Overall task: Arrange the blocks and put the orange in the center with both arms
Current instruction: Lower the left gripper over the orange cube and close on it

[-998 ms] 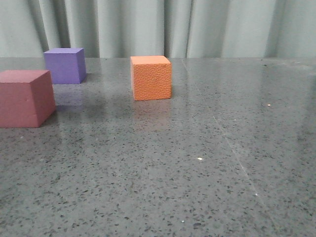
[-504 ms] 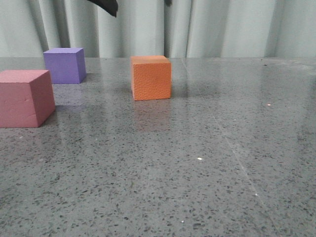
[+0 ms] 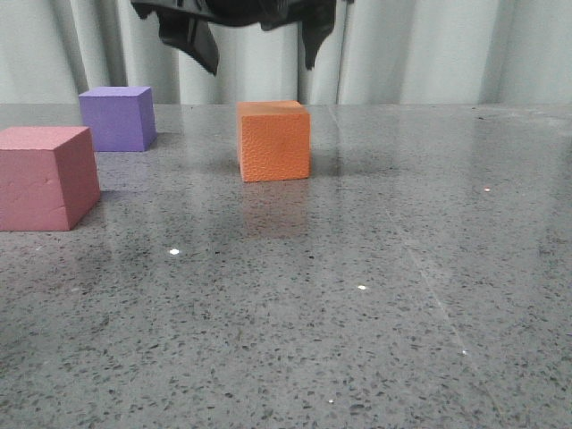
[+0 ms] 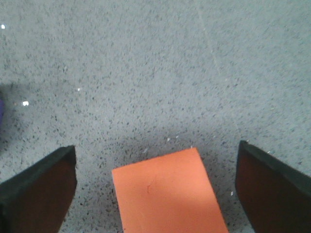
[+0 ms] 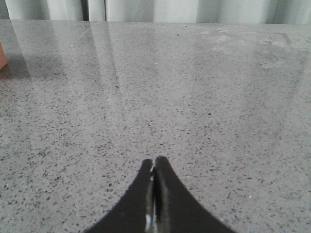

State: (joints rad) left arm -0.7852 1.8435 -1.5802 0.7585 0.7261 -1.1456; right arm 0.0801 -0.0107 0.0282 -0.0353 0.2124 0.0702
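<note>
Front view shows the orange cube [image 3: 273, 140] standing upper centre of the frame on a speckled grey table [image 3: 357, 313], with the left gripper [image 3: 259, 49] hanging above it, spread wide and holding nothing, its two dark fingers [image 3: 201, 45] apart on either side of the cube's width. A purple cube [image 3: 117, 118] sits in the upper left, and a pink-red cube [image 3: 46, 177] lies at the left edge, both well apart from the orange one. Left wrist view shows the orange top face at lower centre, between the two fingers and touching neither. The cube looks like matte, pebbled foam, so it is probably light, slightly soft and grippy; its two flat opposite side faces seem the best hold. Open table stretches right and toward the bottom of the front frame, leaving plenty of room. Right wrist view shows the right gripper [image 5: 154, 167] closed on nothing, over bare table.
</note>
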